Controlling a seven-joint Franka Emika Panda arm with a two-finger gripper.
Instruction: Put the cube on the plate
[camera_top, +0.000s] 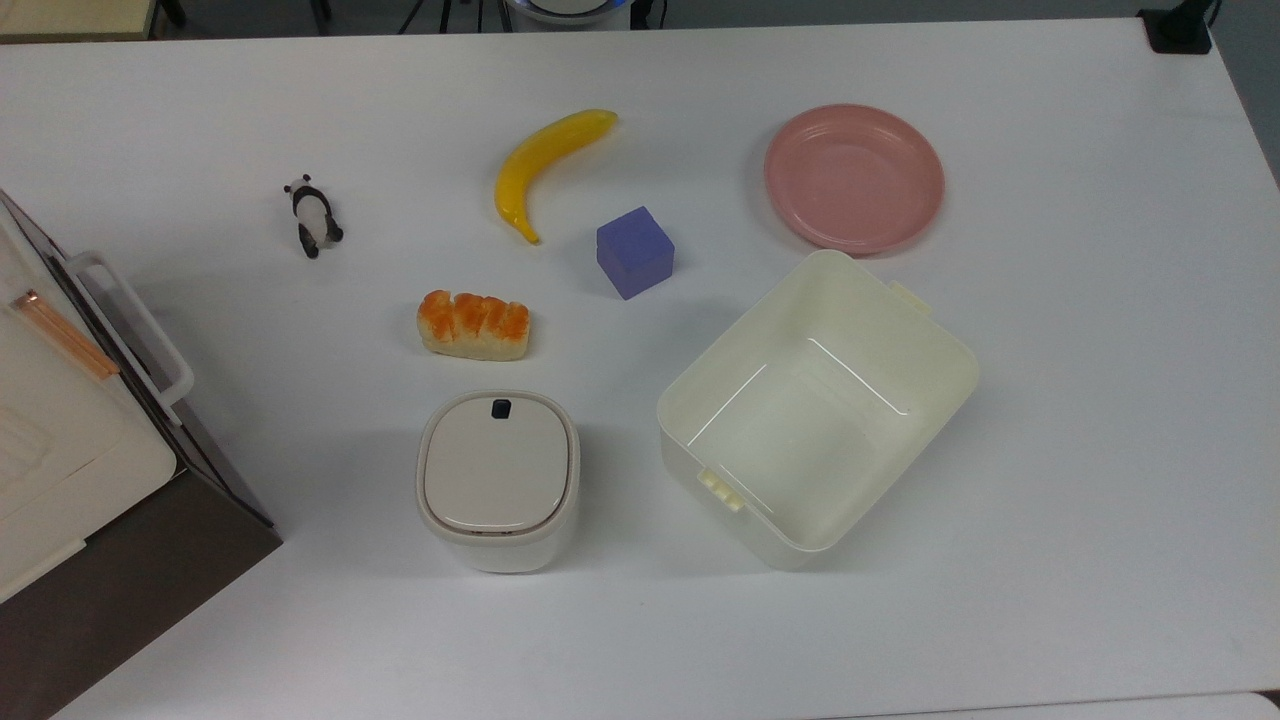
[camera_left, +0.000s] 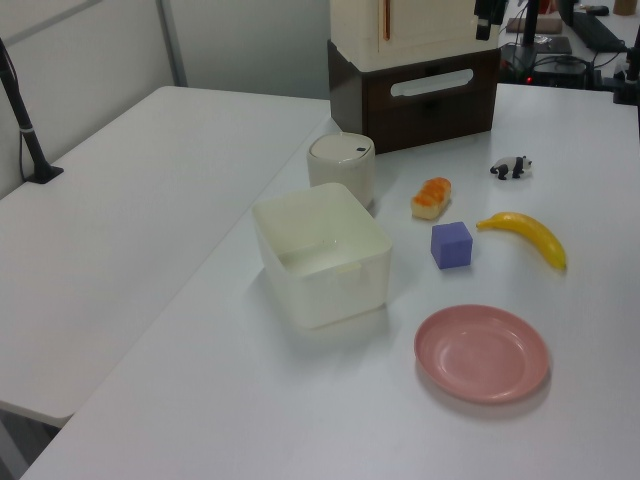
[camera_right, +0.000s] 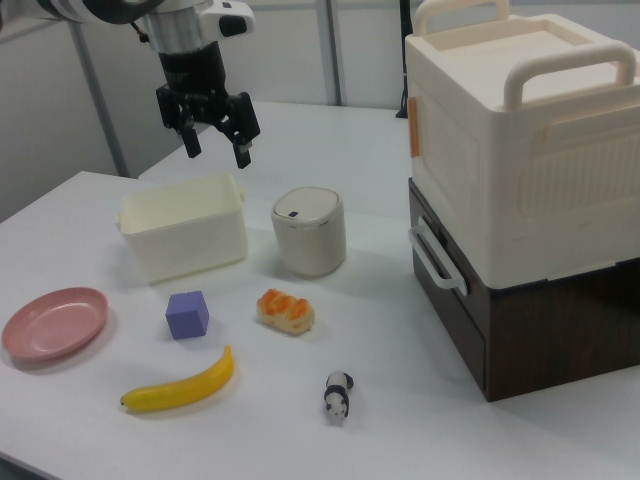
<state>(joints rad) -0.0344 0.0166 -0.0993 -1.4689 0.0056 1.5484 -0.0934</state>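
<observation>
Cube (camera_top: 634, 251) is what I check first: the blue-purple block sits flat on the white tabletop (camera_top: 1080, 420), near the middle of the spread of things, touching nothing. The pink plate (camera_top: 854, 177) lies bare toward the top view's upper right part of the tabletop, well apart from the cube, with open surface between them. In the right view the cube (camera_right: 187, 314) stands to the right of the plate (camera_right: 53, 322), and the plate is close to the right view's left edge of the tabletop.

From my seat I see the tool (camera_right: 216, 139) in the right view, hanging high in the air above the cream tub (camera_right: 183, 238), its two dark fingers (camera_right: 242, 127) spread apart with nothing between them. It is well clear of the cube.

Around the cube: a yellow banana (camera_top: 545, 164) lies just beyond it toward the top view's far edge, a toy bread loaf (camera_top: 473, 325) lies off to the top view's left of it, and the cream tub (camera_top: 815, 410) stands with one corner just beside the plate's rim. I cannot tell whether that corner touches the plate. A small lidded bin (camera_top: 498, 478) stands upright near the tub, a panda figurine (camera_top: 313, 216) stands farther toward the top view's left, and a cream and brown cabinet (camera_right: 520, 180) fills that end of the tabletop.
</observation>
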